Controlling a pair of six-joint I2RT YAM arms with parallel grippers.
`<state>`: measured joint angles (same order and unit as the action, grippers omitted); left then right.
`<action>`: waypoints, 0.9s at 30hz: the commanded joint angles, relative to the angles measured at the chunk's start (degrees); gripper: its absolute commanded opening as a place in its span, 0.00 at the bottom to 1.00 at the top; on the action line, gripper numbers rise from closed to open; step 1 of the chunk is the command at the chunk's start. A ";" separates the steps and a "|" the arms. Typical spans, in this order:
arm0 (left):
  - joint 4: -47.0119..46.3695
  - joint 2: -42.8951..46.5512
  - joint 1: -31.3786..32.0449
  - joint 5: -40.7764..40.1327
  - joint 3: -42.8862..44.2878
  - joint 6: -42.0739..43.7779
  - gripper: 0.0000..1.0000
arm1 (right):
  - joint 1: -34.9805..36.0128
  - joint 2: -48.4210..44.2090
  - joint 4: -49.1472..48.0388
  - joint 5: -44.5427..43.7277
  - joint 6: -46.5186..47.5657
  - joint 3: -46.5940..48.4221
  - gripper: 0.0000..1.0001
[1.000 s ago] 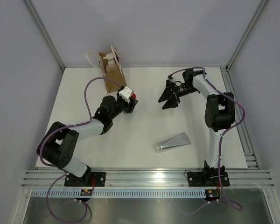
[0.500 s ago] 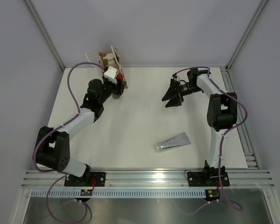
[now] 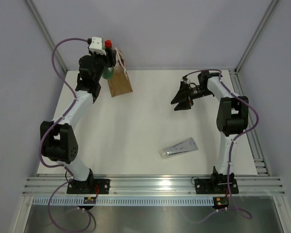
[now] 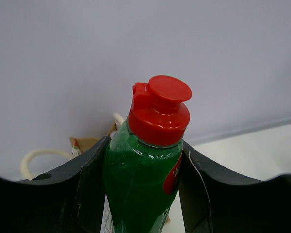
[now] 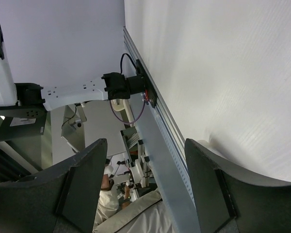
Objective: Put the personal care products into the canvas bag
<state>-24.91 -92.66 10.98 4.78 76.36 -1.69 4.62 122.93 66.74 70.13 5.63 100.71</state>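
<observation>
My left gripper (image 3: 105, 63) is shut on the green red-capped squeeze bottle (image 3: 106, 74) and holds it upright in the air, just left of the canvas bag (image 3: 120, 83) at the table's back left. In the left wrist view the bottle (image 4: 140, 189) fills the space between the jaws, and a bit of the bag (image 4: 85, 143) and a white handle (image 4: 39, 155) show behind it. The silver-grey flat tube (image 3: 179, 147) lies on the table at front right. My right gripper (image 3: 182, 99) is open and empty above the back right. The orange bottle and the beige pump bottle are not visible.
The enclosure's back wall stands right behind the bag, and its corner post (image 3: 46, 34) is close to my raised left arm. A metal rail (image 3: 155, 184) runs along the near edge. The right wrist view shows the table top (image 5: 223, 73), that rail, my left arm and part of the room outside.
My left arm has lifted the green bottle from the table in front of the bag up and back to beside the bag's top. The right gripper has shifted slightly.
</observation>
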 commanded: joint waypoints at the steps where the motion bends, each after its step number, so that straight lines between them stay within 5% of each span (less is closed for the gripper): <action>1: -8.32 -4.53 -2.01 -3.28 10.20 -3.40 0.00 | -0.75 -0.33 1.29 2.55 1.58 1.34 0.72; 14: 1.17 -25.89 -5.62 -8.37 36.04 -7.53 0.00 | -3.21 -1.65 0.85 4.58 1.14 0.81 0.71; 27: -4.18 -33.63 -6.94 -12.95 39.31 -16.31 0.00 | -3.92 -1.47 0.14 5.54 0.79 0.19 0.70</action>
<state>-15.53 -127.26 4.64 -5.19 110.65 -13.47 0.86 122.93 67.29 73.60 6.17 100.68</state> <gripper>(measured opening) 0.542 0.698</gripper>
